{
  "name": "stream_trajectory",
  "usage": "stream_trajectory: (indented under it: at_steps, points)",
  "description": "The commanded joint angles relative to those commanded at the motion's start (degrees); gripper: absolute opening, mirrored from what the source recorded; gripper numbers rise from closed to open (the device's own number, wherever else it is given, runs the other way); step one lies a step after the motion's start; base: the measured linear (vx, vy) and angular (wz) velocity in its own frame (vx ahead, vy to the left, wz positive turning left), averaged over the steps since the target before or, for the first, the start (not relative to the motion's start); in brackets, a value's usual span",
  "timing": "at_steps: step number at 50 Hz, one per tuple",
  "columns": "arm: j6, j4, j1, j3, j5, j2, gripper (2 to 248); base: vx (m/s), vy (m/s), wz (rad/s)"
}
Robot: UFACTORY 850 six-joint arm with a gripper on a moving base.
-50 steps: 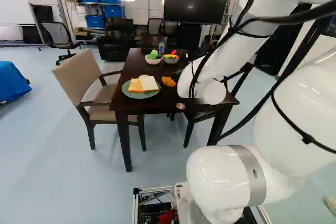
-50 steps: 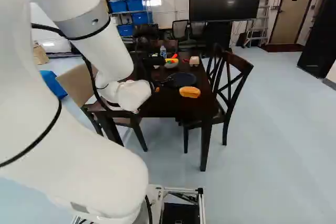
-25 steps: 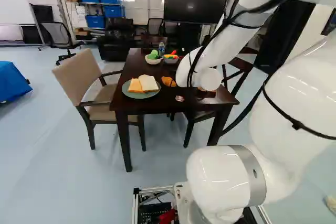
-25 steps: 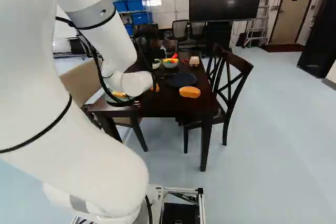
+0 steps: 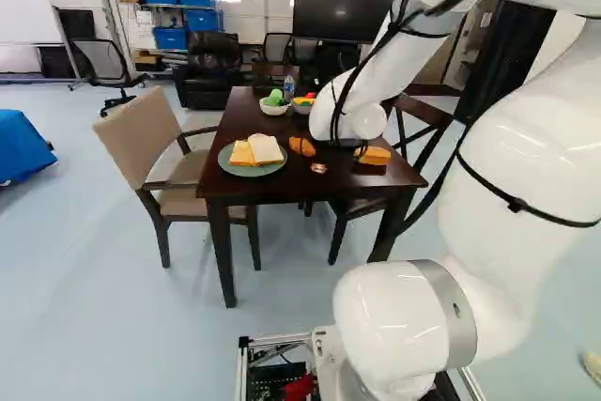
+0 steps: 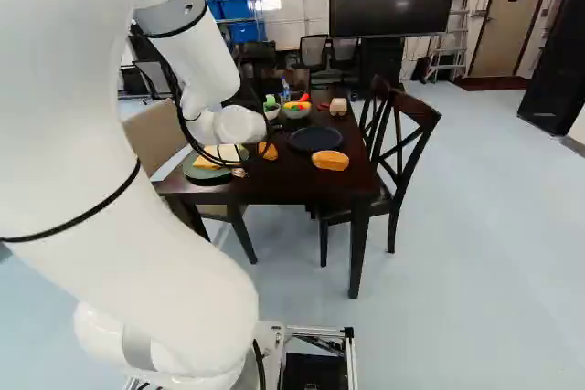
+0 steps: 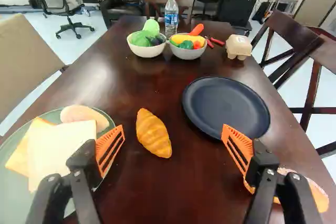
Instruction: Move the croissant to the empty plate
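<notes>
The dark wooden table (image 7: 121,82) carries a green plate (image 7: 11,137) of bread slices (image 7: 60,145) and a dark blue plate (image 7: 226,106). The gripper (image 7: 173,128) stands with its fingers (image 7: 109,150) spread wide. Farther off, a white bowl (image 7: 147,52) holds green pieces; the grey bowl (image 7: 187,53) beside it holds yellow, red and green ones. The croissant (image 7: 154,134) lies on the table between the plates, its long axis pointing mostly away from the gripper, far end slanting towards the green plate's side.

Bottle (image 7: 171,19), white bowl (image 7: 147,52), grey bowl (image 7: 188,54), bread (image 7: 58,148) on green plate (image 7: 14,195), red tool (image 7: 217,41), perhaps pliers
</notes>
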Motion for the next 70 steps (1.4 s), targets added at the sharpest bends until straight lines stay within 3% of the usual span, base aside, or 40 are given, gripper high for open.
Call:
stream_trajectory:
  at_steps: [34,70]
  points:
    - [0.0,-3.57,1.98,-10.01,-17.33,-4.89,247,0.0,0.0,0.0]
    - [-0.34,-4.52,2.67,-20.05,-36.09,-9.14,247,0.0,0.0,0.0]
